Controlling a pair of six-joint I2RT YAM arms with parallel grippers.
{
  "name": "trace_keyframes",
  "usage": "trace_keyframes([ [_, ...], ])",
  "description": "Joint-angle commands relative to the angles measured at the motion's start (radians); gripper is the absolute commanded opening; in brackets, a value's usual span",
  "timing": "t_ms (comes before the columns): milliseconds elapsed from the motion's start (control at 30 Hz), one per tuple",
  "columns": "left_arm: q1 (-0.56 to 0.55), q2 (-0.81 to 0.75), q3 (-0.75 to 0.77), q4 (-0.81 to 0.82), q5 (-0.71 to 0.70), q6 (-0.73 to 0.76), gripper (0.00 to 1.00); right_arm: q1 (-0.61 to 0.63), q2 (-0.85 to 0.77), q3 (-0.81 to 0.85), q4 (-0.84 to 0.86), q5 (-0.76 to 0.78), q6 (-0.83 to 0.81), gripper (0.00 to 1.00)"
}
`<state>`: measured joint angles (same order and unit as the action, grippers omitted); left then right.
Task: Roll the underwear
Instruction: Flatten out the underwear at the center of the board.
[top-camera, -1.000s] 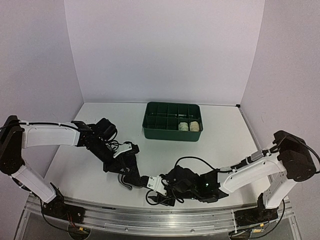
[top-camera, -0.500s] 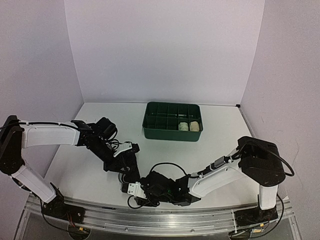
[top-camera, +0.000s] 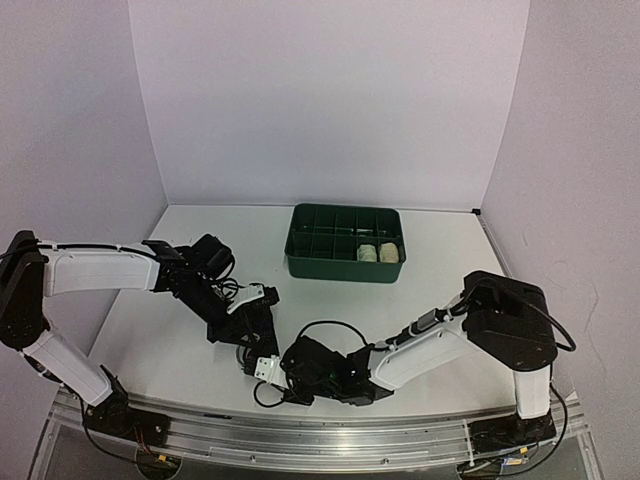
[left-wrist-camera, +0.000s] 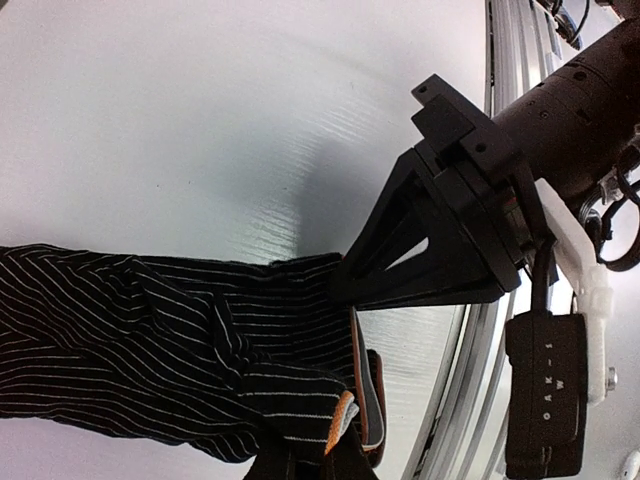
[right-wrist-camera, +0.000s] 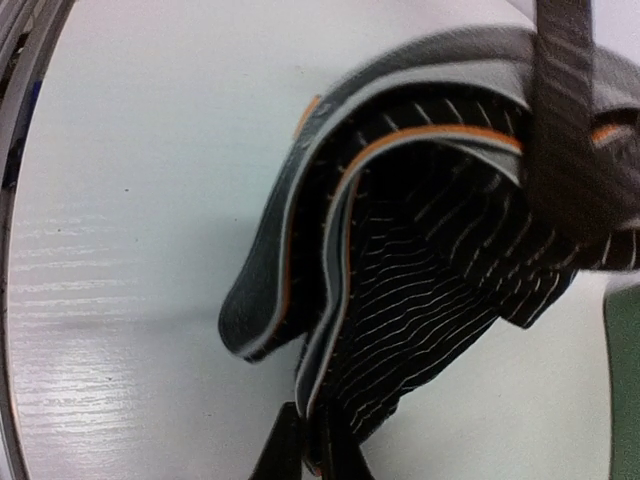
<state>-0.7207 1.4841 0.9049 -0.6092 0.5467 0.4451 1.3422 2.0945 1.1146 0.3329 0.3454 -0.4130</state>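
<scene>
L gripper (left-wrist-camera: 312, 462) clamped on waistband of black pinstripe underwear (left-wrist-camera: 140, 330) | R gripper (right-wrist-camera: 312, 452) pinched shut on folded waistband layers, prob. (blurry) | garment nr front edge of table (top-camera: 420, 300), betw both grippers

The top external camera looks down from above the near edge across the whole white table (top-camera: 450, 280). Both wrist cameras hang close over the black pinstriped cloth garment (left-wrist-camera: 150, 330), shared by all views.
</scene>
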Motion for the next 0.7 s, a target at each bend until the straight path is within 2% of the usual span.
trace_keyframes([
  [0, 0.020, -0.028, 0.069, -0.014, -0.023, 0.024, 0.00, -0.004, -0.032, 0.049, 0.011, 0.080, -0.019, 0.00],
  [133, 0.146, -0.043, 0.160, -0.046, -0.084, 0.108, 0.00, -0.029, -0.128, 0.094, -0.044, 0.101, -0.034, 0.00],
  [300, 0.327, -0.021, 0.402, -0.101, -0.127, 0.240, 0.00, -0.066, -0.179, 0.362, -0.303, 0.173, -0.070, 0.00],
  [367, 0.361, -0.013, 0.487, -0.101, -0.153, 0.295, 0.06, -0.080, -0.187, 0.463, -0.387, 0.172, -0.057, 0.00],
  [400, 0.372, -0.008, 0.524, -0.096, -0.169, 0.322, 0.11, -0.085, -0.189, 0.509, -0.424, 0.167, -0.047, 0.00],
  [500, 0.387, 0.006, 0.610, -0.076, -0.214, 0.370, 0.44, -0.095, -0.190, 0.585, -0.507, 0.136, -0.004, 0.00],
  [600, 0.386, 0.017, 0.629, -0.209, -0.088, 0.435, 0.74, -0.116, -0.230, 0.554, -0.567, 0.099, 0.092, 0.00],
  [667, 0.377, 0.006, 0.563, -0.301, 0.012, 0.469, 0.88, -0.137, -0.276, 0.501, -0.593, 0.064, 0.191, 0.00],
])
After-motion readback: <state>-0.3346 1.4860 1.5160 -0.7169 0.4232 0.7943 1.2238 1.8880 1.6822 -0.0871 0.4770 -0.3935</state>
